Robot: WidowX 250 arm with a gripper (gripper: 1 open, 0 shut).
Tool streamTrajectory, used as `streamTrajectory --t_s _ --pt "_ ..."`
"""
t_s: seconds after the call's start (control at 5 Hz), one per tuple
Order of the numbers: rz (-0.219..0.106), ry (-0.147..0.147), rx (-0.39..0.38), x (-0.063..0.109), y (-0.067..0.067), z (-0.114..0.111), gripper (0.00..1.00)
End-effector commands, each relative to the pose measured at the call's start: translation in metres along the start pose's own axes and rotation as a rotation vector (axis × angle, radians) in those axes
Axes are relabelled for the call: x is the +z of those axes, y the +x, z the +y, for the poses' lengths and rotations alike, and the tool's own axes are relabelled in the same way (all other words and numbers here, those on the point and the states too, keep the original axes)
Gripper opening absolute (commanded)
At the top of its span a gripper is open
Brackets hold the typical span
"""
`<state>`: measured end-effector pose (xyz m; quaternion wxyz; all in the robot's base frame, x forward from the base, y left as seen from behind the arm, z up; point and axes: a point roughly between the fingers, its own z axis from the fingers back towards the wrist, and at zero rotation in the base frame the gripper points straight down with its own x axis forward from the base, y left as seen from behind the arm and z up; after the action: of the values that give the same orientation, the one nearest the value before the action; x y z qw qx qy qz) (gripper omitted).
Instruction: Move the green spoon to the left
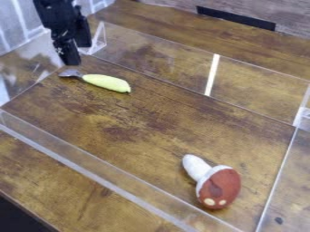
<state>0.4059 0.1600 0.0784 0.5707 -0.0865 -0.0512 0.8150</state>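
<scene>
where grained wood shows, the green spoon (104, 82) lies smooth, rounded.

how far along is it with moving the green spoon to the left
Done: the green spoon lies flat on the wooden table at the far left of the picture, well away from the toy mushroom at lower right. In hand: nothing; the end effector is open just above the spoon's silver bowl end, holding nothing. Left: seemingly only pulling the arm clear, if this is the intended spot.
</scene>
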Motion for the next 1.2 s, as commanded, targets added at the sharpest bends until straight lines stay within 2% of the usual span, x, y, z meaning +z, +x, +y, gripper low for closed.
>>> streamTrajectory --t_s 0.0,1.0 --pt "-0.009 -0.093 -0.014 0.0362 -0.0063 -0.0119 1.00" --pt "-0.010 -0.072 0.015 0.0383 -0.0162 -0.0113 1.00"
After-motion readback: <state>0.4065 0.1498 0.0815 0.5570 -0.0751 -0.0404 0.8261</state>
